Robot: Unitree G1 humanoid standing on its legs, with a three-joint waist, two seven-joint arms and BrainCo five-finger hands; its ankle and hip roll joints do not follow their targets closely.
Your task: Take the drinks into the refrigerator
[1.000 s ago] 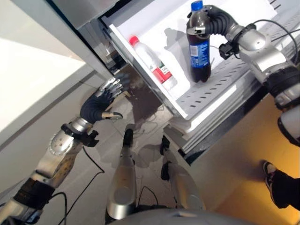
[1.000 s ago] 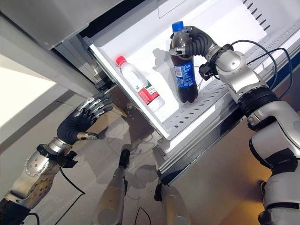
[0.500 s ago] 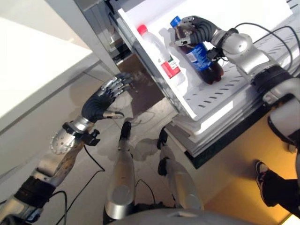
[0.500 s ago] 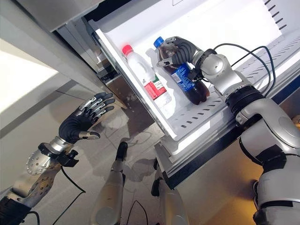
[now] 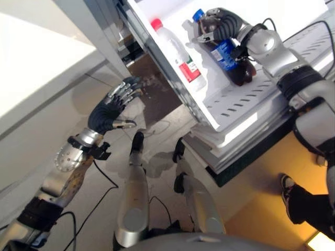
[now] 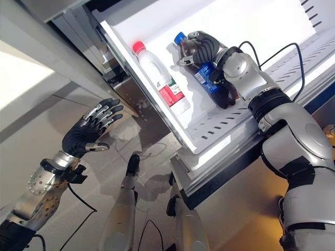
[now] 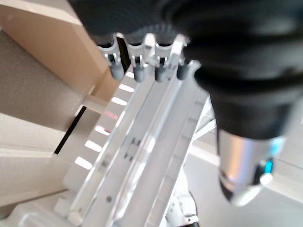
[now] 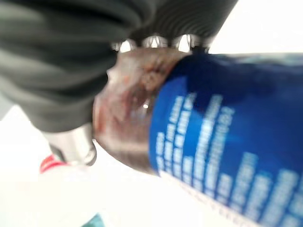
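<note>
A dark cola bottle [image 6: 209,78] with a blue cap and blue label leans on the white perforated refrigerator shelf [image 6: 220,125]. My right hand [image 6: 204,46] is shut round its upper part; up close the bottle [image 8: 199,142] shows past the curled fingers. A clear water bottle [image 6: 159,83] with a red cap and a red and green label leans at the shelf's left rim, just beside the cola. My left hand [image 6: 86,133] hangs open in the air below and left of the shelf, fingers [image 7: 142,66] straight, holding nothing.
The grey refrigerator door [image 5: 47,63] stands open at the left. The shelf's front edge [image 5: 230,130] juts over the tiled floor. A person's dark-trousered leg and shoe [image 5: 301,204] stand at the lower right, by the yellow-lit floor.
The right hand has tipped the cola bottle from upright to leaning and brought it closer to the water bottle. The camera has shifted. The left hand stays open.
</note>
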